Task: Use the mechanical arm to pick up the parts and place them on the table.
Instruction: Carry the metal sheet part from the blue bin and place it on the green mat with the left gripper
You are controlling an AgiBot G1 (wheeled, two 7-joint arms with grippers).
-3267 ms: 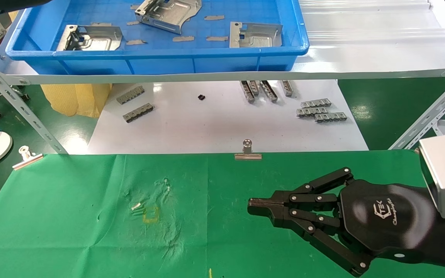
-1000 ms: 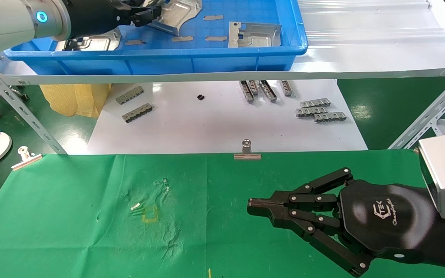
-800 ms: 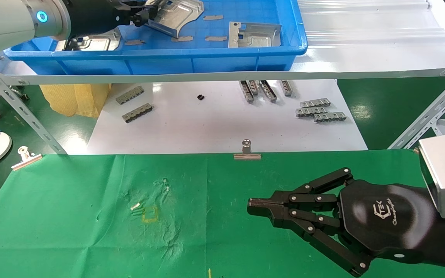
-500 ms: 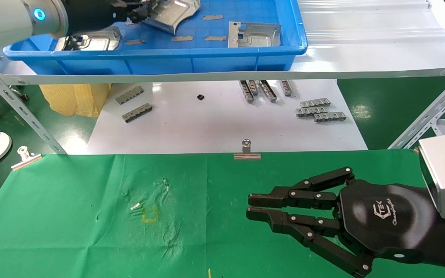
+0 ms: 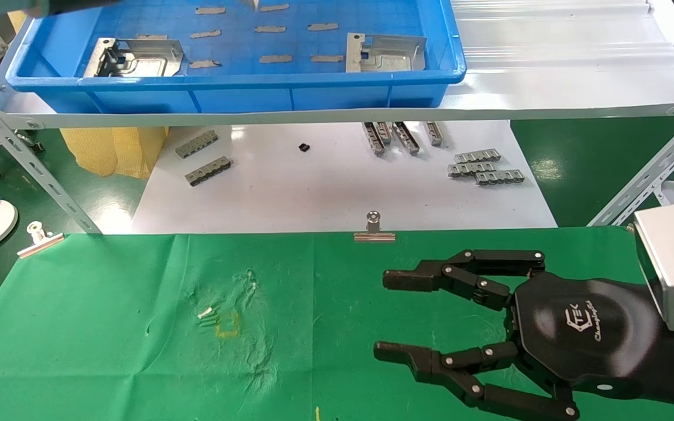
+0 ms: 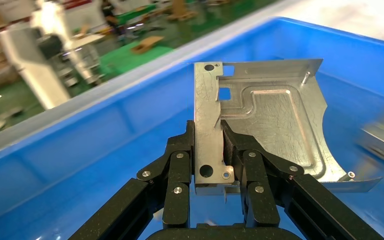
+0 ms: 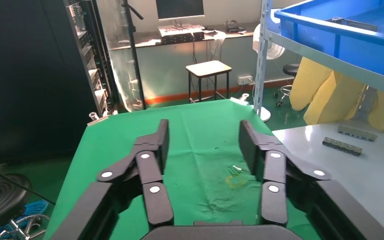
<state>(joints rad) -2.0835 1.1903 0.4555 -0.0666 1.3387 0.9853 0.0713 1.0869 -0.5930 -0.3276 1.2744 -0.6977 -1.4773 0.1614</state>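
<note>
Left gripper point(image 6: 214, 150): pinching one metal part point(image 6: 260, 130) by its folded edge, fingers pressed flat on both faces of the flange; the part hangs clear above the floor of the blue tray point(image 6: 80, 150). In the head view this gripper is out of frame, and only a sliver of the carried part shows at the top edge. Two more parts remain in the tray, one at its left end point(image 5: 135, 57) and one near its right end point(image 5: 385, 52), among thin grey slips.

Right gripper point(image 5: 379, 316): partly open and holding nothing, hovering high over the green desk point(image 5: 109, 327).

Step in hand, as judged: carrying the lifted part out of the tray and down to the desk. To do it well, the pinch should stay firm on the narrow flange, since the plate overhangs to one side and may swing or twist. It should rise clear of the tray wall before travelling, then be lowered to open cloth near the yellow mark point(image 5: 229, 323), well apart from the right gripper, and let go only once a flat face rests on the cloth.

Legible writing: "TEK" logo point(image 5: 583, 320) in white on the right gripper's black housing, with a smaller script line beneath it that cannot be read.
</note>
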